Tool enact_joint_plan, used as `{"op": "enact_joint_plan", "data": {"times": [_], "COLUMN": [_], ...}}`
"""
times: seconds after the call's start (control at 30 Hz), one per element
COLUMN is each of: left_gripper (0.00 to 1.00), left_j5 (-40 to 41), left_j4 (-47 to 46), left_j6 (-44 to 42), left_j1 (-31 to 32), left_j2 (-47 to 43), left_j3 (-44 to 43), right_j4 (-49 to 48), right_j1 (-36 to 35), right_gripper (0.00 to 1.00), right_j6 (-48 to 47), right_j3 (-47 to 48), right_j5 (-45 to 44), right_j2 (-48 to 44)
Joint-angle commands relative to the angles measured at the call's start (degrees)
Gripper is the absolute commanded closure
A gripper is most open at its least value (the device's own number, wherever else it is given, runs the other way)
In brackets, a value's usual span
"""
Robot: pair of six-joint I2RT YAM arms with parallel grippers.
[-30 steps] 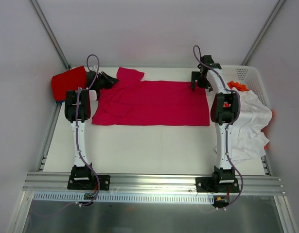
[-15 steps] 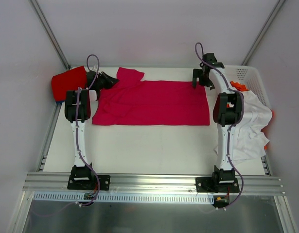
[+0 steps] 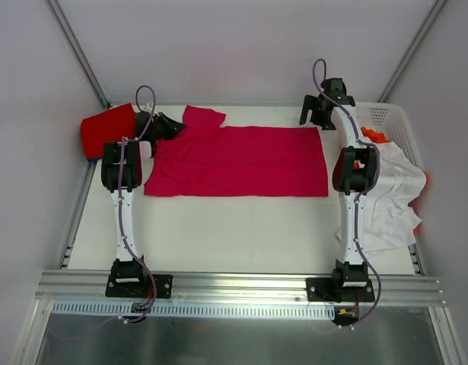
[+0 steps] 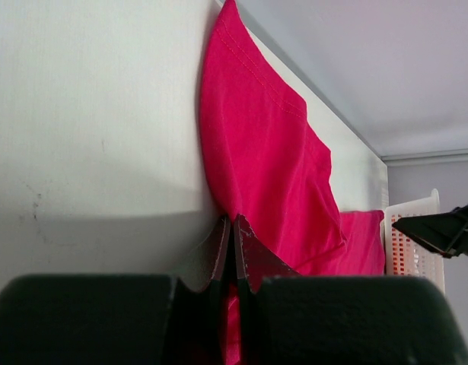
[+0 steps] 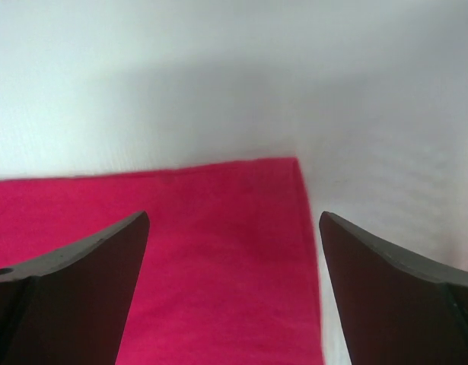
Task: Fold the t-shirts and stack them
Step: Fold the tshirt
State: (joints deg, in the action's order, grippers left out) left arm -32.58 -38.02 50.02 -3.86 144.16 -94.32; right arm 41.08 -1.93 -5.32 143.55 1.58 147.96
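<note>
Four t-shirts in view, one of each colour. Crimson-pink t-shirt: large, spread flat across the far half of the tabletop, one sleeve lying toward the far-left corner. Red t-shirt: bunched at the far-left edge, just beside the left arm. White t-shirt: draped over the near side of the basket and hanging down to the tabletop on the right. Orange t-shirt: a crumpled bit showing in the basket, above the white one.

Two arms, two pincers. Left arm reaches straight out from its base, wrist bent toward the centre and low at the crimson-pink shirt's far-left sleeve. Left pincer: in the wrist view the fingers are pressed together with a fold of crimson-pink cloth clamped between them.

Right arm is stretched far out, wrist raised above the shirt's far-right corner. Right pincer: fingers spread wide apart, nothing between them. In its wrist view the corner of the crimson-pink cloth lies below the gap, untouched.
</note>
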Motion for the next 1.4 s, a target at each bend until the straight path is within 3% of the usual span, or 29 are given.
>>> {"op": "enact_joint_plan", "data": {"times": [0.0,0.13,0.5,0.73,0.93,1.0,1.1,1.23,1.37], "left_gripper": [1.0,1.0,1.0,1.0,1.0,1.0,1.0,1.0,1.0], "left_j5": [-0.38,-0.38,-0.38,-0.38,-0.12,-0.03,-0.03,-0.03,-0.12], "left_j4": [-0.04,-0.12,-0.56,-0.74,-1.0,-1.09,-1.27,-1.27,-1.35], "left_j6": [-0.89,-0.8,-0.71,-0.8,-0.71,-0.63,-0.54,-0.54,-0.54], "left_j1": [-0.71,-0.71,-0.71,-0.71,-0.8,-0.8,-0.89,-0.8,-0.89], "left_j2": [-3.27,-3.27,-3.53,-3.62,-3.8,-3.8,-3.88,-3.88,-3.8], "left_j3": [0.1,0.1,0.63,0.98,1.33,1.42,1.6,1.6,1.51], "right_j4": [-3.99,-0.13,3.21,5.5,14.8,17.0,17.81,17.02,12.19], "right_j1": [1.67,1.67,1.67,1.67,1.67,1.67,1.67,0.97,0.53], "right_gripper": [0.0,0.0,0.01,0.49,0.54,0.52,0.4,0.11,0.05], "right_j6": [4.44,5.15,6.9,6.64,3.13,1.55,-0.39,-2.85,-3.9], "right_j3": [-1.96,3.4,-0.11,0.33,5.08,4.29,1.57,2.01,-2.47], "right_j5": [5.97,7.56,7.73,7.29,5.71,2.91,-1.04,-9.04,-14.76], "right_j2": [-0.04,2.77,0.31,0.84,3.65,3.39,2.42,2.69,0.31]}}
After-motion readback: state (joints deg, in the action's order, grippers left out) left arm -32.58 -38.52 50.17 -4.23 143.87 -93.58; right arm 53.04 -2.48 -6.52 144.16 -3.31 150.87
